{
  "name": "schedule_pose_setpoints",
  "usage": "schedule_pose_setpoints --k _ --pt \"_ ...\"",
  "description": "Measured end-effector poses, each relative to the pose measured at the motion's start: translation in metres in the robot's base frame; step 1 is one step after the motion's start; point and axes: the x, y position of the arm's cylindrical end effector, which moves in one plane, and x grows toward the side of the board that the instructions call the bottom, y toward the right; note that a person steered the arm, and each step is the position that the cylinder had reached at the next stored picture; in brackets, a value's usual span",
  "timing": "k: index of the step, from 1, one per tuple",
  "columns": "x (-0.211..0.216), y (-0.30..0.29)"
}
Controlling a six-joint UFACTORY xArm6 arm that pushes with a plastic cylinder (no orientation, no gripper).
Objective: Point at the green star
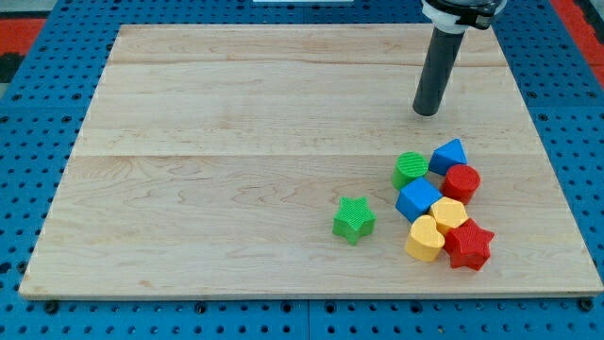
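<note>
My tip (427,111) stood near the tabletop's (236,142) top-right corner, well apart from the green star (354,219); no hand existed.

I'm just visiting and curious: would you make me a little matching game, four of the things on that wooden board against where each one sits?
Things:
1. green star
2. red star
3. my tip
4. blue cube

Places:
A. above the cluster, touching no block
B. alone, on the view's left of the cluster
C. inside the cluster, below the green round block
D. the cluster's bottom right corner

Pairs: 1-B, 2-D, 3-A, 4-C
</note>
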Motion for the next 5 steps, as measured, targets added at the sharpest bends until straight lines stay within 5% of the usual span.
schedule_pose_setpoints --k 2,3,5 --pt "0.0 -0.137" --pt "0.018 -0.137" --pt "0.133 -0.137"
